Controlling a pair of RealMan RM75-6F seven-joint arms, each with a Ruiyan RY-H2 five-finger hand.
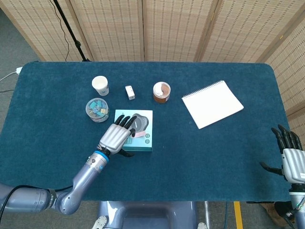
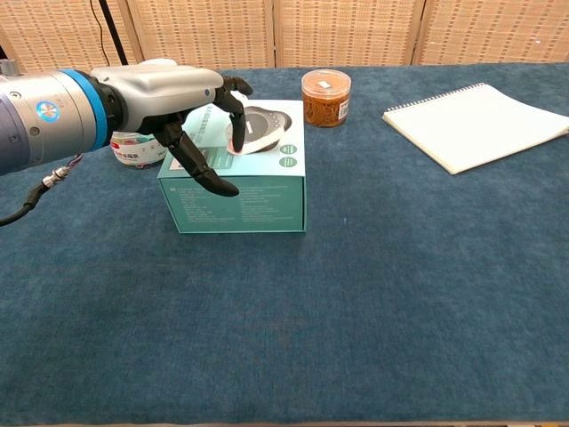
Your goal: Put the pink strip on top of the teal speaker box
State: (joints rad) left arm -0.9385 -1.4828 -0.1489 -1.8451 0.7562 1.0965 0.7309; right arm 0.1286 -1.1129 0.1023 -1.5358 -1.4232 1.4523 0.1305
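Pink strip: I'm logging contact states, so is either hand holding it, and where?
Cannot be told: the left hand's fingertips are at the pink strip on the teal speaker box. The right hand holds nothing.

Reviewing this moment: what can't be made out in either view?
- Pink strip: at the left robot hand's fingertips; whether it is released is unclear.
- Right robot hand: cut by the head view's edge, absent from the chest view.
- Print on the teal speaker box: too small.

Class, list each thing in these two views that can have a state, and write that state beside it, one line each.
Left hand: over the box, fingers spread.
Right hand: open, off the table's edge.
Pink strip: lying on the box top.
Teal speaker box: closed.
Notebook: closed.
Amber jar: lidded.
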